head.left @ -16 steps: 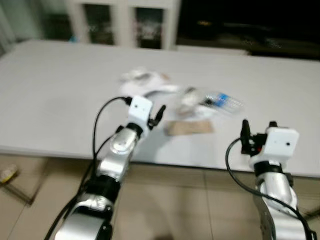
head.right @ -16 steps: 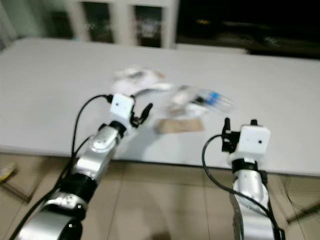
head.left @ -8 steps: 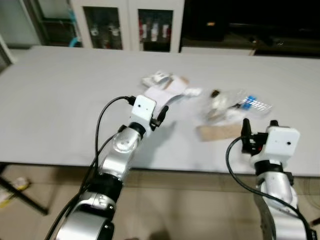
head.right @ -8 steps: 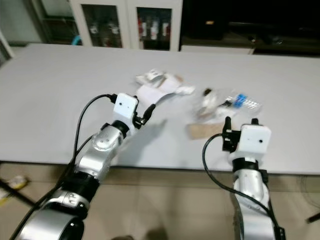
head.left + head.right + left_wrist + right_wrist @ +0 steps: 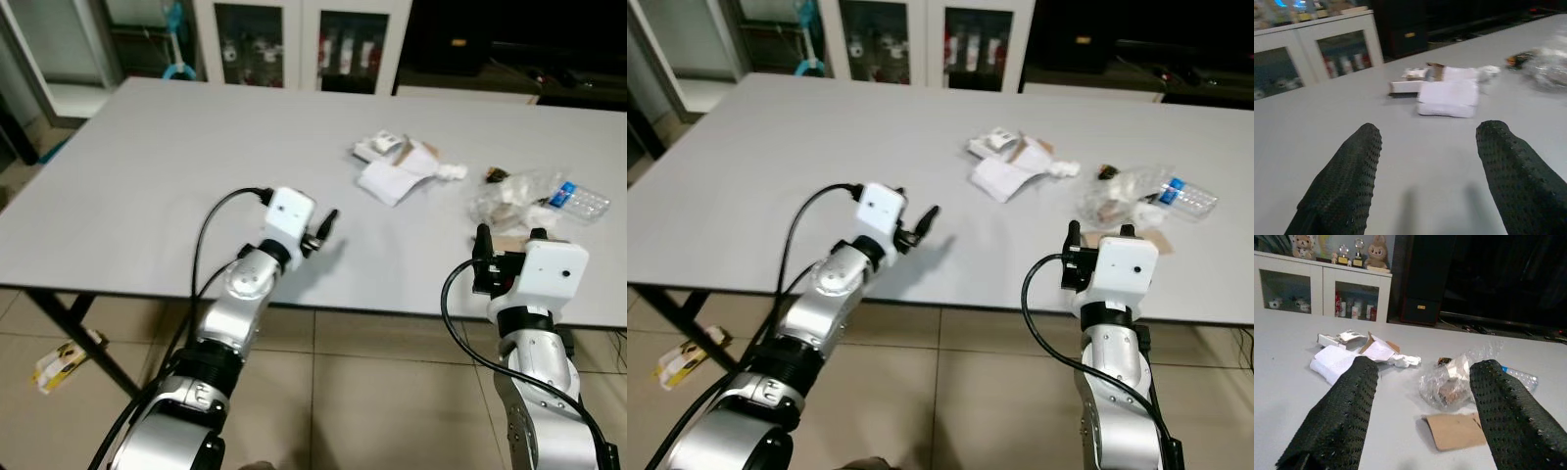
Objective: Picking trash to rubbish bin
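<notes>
You're hovering both grippers, left gripper [image 5: 1425, 181] and right gripper [image 5: 1422, 416], jaws spread, lining up on the trash [image 5: 397, 174] across the surface [image 5: 176, 166].

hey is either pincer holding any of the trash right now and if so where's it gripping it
Nothing is held. The left pincer and the right pincer are both open over the table, with the white paper and crumpled plastic lying untouched beyond them.
</notes>
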`<state>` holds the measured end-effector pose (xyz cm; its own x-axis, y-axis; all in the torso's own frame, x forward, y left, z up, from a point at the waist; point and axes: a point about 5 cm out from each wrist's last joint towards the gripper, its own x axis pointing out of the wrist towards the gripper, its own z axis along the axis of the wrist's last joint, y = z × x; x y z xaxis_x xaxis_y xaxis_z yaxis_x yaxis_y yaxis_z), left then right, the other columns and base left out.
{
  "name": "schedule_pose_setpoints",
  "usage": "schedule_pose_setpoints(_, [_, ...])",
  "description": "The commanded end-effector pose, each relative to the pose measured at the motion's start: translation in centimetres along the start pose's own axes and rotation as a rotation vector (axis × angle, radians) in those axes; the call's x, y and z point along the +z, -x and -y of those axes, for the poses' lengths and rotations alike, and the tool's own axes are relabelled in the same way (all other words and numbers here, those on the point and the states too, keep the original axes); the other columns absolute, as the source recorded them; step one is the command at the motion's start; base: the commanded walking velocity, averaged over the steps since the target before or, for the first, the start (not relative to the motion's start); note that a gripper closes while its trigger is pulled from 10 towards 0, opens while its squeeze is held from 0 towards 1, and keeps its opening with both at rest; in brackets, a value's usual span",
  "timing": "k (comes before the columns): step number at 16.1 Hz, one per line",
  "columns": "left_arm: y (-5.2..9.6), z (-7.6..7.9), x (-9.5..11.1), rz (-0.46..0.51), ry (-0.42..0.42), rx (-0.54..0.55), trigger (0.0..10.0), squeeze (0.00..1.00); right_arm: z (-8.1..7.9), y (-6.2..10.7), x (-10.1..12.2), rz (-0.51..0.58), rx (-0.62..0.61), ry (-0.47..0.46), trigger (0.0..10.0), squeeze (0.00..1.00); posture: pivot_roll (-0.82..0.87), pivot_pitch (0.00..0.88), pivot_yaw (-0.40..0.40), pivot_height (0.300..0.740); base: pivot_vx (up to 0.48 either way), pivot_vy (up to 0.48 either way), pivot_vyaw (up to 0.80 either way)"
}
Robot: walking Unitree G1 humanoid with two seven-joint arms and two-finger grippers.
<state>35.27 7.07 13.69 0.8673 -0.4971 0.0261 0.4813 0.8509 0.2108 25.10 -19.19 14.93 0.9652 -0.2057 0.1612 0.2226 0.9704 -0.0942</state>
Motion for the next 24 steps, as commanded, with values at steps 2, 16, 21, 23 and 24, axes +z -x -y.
schedule_pose_setpoints(2, [-0.5, 0.5, 1.0, 0.035, 0.010, -0.054, 10.0, 0.00, 0.4, -0.1, 0.4, 0.002, -0.036, 0.017, 10.0, 0.00, 0.13, 0.045, -0.016, 0.740, 0.397, 0.000, 0.00])
schedule_pose_setpoints(16, [-0.3, 0.9, 0.6, 0.014, 0.017, -0.105, 10.0, 0.00, 0.1, -0.6, 0.3, -0.033, -0.090, 0.093, 10.0, 0.00, 0.14, 0.057, -0.012, 0.740, 0.411, 0.000, 0.00])
schedule_pose_setpoints(21, [0.0, 0.9, 0.3, 0.004, 0.016, -0.115, 10.0, 0.00, 1.0, -0.8, -0.2, -0.091, -0.189, 0.103, 10.0, 0.00, 0.14, 0.066, -0.007, 0.740, 0.000, 0.000, 0.00])
schedule_pose_setpoints(23, [0.1, 0.8, 0.3, 0.004, 0.014, -0.116, 10.0, 0.00, 1.2, -1.0, -0.3, -0.107, -0.218, 0.074, 10.0, 0.00, 0.15, 0.081, -0.005, 0.740, 0.000, 0.000, 0.00])
schedule_pose_setpoints(24, [0.2, 0.7, 0.4, 0.005, 0.014, -0.115, 10.0, 0.00, 1.4, -1.1, -0.3, -0.114, -0.230, 0.071, 10.0, 0.00, 0.15, 0.087, -0.004, 0.740, 0.000, 0.000, 0.00])
